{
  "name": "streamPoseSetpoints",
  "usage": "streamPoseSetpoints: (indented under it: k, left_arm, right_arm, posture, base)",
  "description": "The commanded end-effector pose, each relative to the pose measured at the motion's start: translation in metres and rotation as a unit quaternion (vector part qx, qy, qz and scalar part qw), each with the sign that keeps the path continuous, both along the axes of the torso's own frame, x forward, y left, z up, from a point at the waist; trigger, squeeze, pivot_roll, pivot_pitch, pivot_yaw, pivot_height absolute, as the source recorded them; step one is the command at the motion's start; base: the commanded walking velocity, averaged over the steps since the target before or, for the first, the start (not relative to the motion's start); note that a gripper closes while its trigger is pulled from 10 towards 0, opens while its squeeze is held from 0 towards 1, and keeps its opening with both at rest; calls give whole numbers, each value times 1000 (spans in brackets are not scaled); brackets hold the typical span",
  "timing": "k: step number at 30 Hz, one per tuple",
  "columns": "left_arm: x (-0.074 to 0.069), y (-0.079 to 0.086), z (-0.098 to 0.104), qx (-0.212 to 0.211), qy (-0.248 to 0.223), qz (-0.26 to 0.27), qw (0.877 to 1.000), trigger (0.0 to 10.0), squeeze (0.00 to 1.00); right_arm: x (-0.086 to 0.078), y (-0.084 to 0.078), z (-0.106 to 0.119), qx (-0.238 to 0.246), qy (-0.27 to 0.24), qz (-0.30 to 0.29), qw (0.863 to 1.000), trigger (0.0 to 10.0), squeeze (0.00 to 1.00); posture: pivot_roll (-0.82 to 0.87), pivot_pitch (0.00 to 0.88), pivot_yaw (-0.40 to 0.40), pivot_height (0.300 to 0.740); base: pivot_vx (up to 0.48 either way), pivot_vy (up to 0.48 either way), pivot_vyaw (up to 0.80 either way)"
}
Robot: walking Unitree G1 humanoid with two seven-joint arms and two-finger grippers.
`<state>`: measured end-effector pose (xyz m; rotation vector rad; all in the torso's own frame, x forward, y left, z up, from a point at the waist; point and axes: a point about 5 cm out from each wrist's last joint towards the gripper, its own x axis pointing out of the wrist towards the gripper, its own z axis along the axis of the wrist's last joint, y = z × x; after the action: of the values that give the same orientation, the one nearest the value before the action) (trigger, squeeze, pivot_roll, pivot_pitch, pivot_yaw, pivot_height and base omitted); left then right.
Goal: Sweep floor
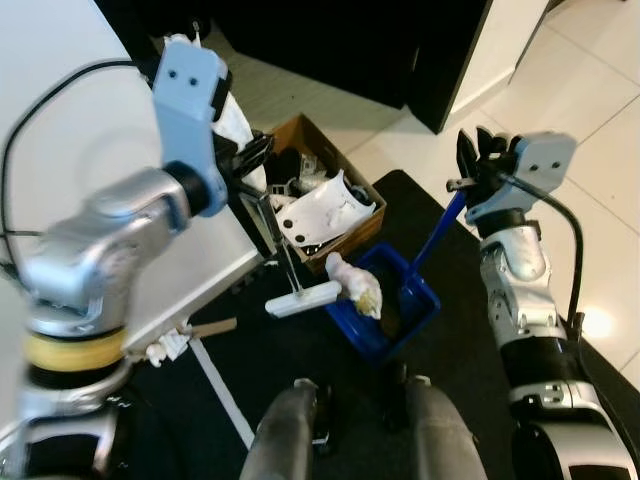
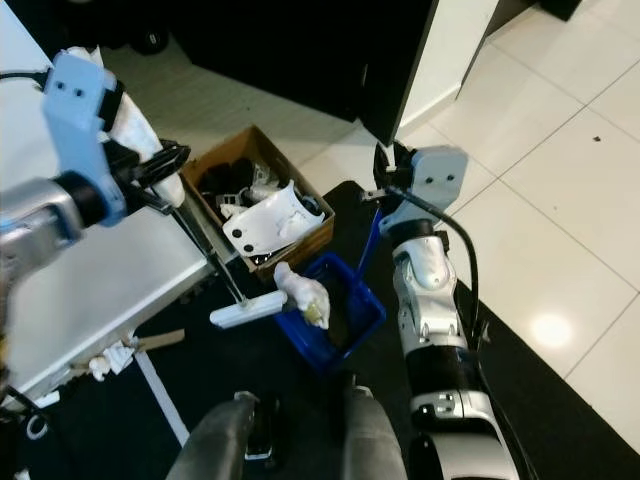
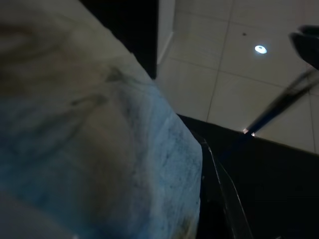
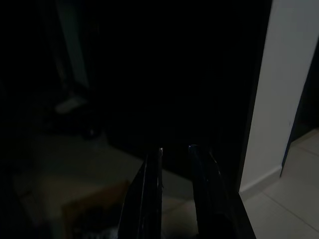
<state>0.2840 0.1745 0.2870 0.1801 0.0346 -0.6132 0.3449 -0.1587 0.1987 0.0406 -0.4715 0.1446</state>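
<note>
The left pincer is closed on the thin rod of a small broom, which slants down to the right; its white head sits on the dark mat just left of a crumpled wad of paper. The right pincer grips the blue handle of the dustpan, whose tray lies just right of the wad. A push rightward would carry the wad in. A cardboard box crowds the far side and the white surface the left.

Cardboard box beside white wall
</note>
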Motion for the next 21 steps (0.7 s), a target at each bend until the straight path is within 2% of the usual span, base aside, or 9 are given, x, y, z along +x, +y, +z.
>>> streamPoseSetpoints:
  k: [1,4,8,9,11,13,14,15,21]
  left_arm:
    - [1,24,6,22,-24,56,998,10000,0]
    - [11,53,6,-3,-25,150,988,10000,0]
    - [13,64,8,-13,-23,179,984,10000,0]
    - [14,70,3,-15,-15,202,979,10000,0]
    - [14,70,3,-15,-15,202,979,10000,0]
    - [16,74,-9,-12,1,230,973,10000,0]
    - [15,70,-28,-7,18,248,969,10000,0]
    - [14,67,-34,-3,22,252,968,10000,0]
    - [11,69,-58,15,29,304,952,10000,0]
  right_arm:
    - [-3,2,-7,15,16,11,1000,10000,0]
    - [-6,0,-4,23,16,15,999,10000,0]
    - [-8,-3,-6,19,19,12,1000,10000,0]
    - [-9,-5,-9,15,27,11,999,10000,0]
    - [-9,-5,-9,15,27,11,999,10000,0]
    - [-9,-6,-15,8,38,13,999,10000,0]
    - [-10,-3,-19,2,46,16,999,10000,0]
    - [-10,-2,-20,0,50,17,999,10000,0]
    - [-11,-2,-31,-9,76,23,997,10000,0]
  posture:
    - [79,209,97,740]
    - [67,205,98,740]
    - [66,204,98,740]
    - [68,200,98,740]
    - [68,200,98,740]
    - [59,201,96,740]
    - [53,198,94,740]
    - [52,197,94,740]
    - [50,193,90,740]
  base:
    - [0,0,0]
    - [0,0,0]
    - [0,0,0]
    - [0,0,0]
    - [0,0,0]
    - [0,0,0]
    - [0,0,0]
    - [0,0,0]
    - [0,0,0]
